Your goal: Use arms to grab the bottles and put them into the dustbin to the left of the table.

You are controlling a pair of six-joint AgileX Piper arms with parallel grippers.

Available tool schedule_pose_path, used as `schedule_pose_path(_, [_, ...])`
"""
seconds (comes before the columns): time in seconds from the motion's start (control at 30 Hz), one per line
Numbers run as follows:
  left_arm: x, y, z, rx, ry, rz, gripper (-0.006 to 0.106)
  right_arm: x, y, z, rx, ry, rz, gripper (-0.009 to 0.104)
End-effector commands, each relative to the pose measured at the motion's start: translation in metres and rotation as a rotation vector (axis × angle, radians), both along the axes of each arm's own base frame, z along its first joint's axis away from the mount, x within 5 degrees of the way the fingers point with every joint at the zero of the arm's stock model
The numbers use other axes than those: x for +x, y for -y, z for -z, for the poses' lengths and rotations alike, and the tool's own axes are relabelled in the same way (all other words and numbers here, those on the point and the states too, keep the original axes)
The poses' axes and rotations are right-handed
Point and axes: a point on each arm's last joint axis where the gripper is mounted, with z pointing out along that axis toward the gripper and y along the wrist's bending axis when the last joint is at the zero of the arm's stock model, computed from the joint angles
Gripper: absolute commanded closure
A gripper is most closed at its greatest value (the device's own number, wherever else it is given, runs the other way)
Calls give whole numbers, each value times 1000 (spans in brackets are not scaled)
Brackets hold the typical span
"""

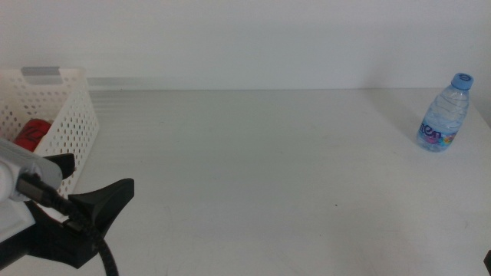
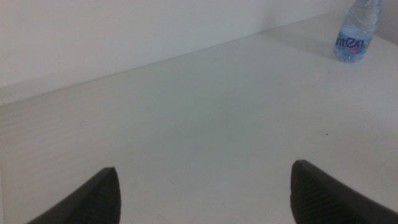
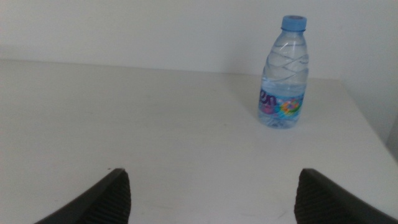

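A small clear water bottle (image 1: 443, 115) with a blue cap stands upright at the far right of the white table (image 1: 253, 169). A red can (image 1: 32, 132) lies inside the white perforated dustbin (image 1: 69, 115) at the left edge. Just right of the dustbin, at the bottom left, my left gripper (image 1: 102, 172) is open and holds nothing. Its wrist view shows the jaws wide apart (image 2: 205, 180) and the bottle (image 2: 354, 37) far off. My right gripper (image 3: 211, 186) is open and empty, with the bottle (image 3: 285, 78) standing ahead of it, apart from the jaws.
A plain white wall runs along the table's far edge. The table's right edge passes to the right of the water bottle. A grey tab (image 1: 40, 73) sits on the dustbin's far rim.
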Motion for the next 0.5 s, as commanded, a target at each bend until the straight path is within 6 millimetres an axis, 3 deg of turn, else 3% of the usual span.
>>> schedule_pose_path(0.0, [2, 0, -17, -61, 86, -10, 10, -2, 0, -10, 32, 92, 1, 0])
schedule_pose_path(0.13, [2, 0, -17, -61, 86, -10, 10, 0, -1, -22, 85, 62, 0, 0])
schedule_pose_path(0.27, [2, 0, -17, -61, 85, -10, 10, 6, -2, -55, 79, 27, 3, 0])
schedule_pose_path(0.47, [2, 0, -17, -61, 85, -10, 10, 33, -5, -106, 63, -3, 5, 0])
